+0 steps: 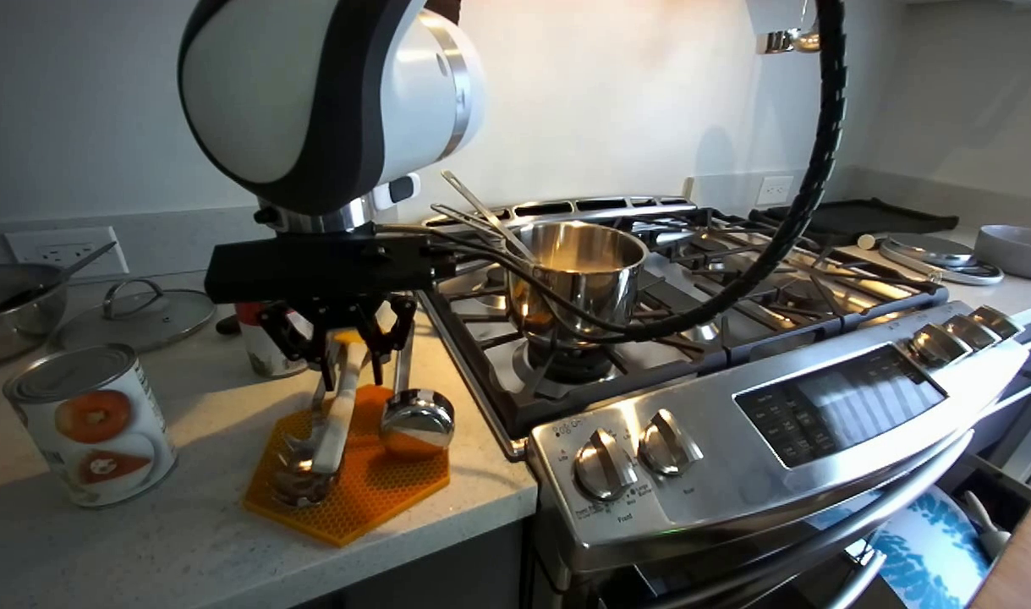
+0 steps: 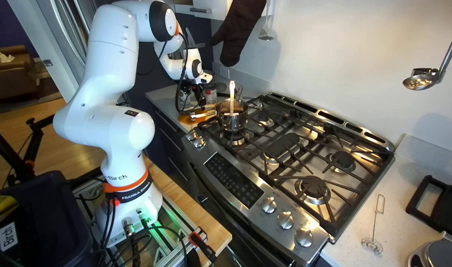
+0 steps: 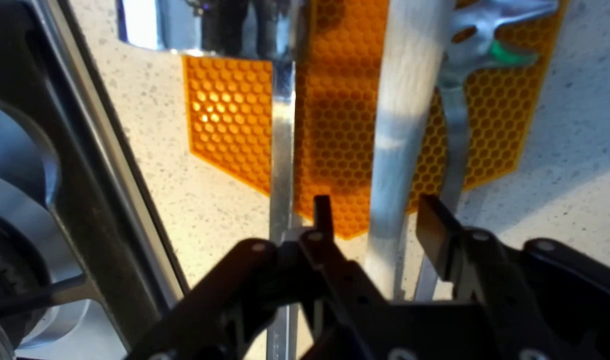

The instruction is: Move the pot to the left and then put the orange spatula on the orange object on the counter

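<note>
A steel stove is shown with a speckled desk set against its side. Over that desk a white arm is stretched, its end pointed downward. At the left edge of an exterior view, a steel pan is partly cut off by the frame, and a glass lid is laid beside it. An orange honeycomb mat is spread flat on the desk, near the stove. The pot is placed on the stove's front burner on the mat's side, and a slim utensil is propped in it, tilted over the rim. A white-labelled can is stood on the desk near the mat, and a red-and-white can is partly screened by the arm's end in an exterior view. On the mat, a shiny scoop is set toward the stove, and a toothed server is set on the opposite side. Between their handles the spatula is stretched lengthwise over the mat, pale in the wrist view, yellow-orange at its upper end in an exterior view; whether it is rested on the mat or the server cannot be told. The black fingers are parted astride the spatula, with a gap seen on either side in the wrist view.
</note>
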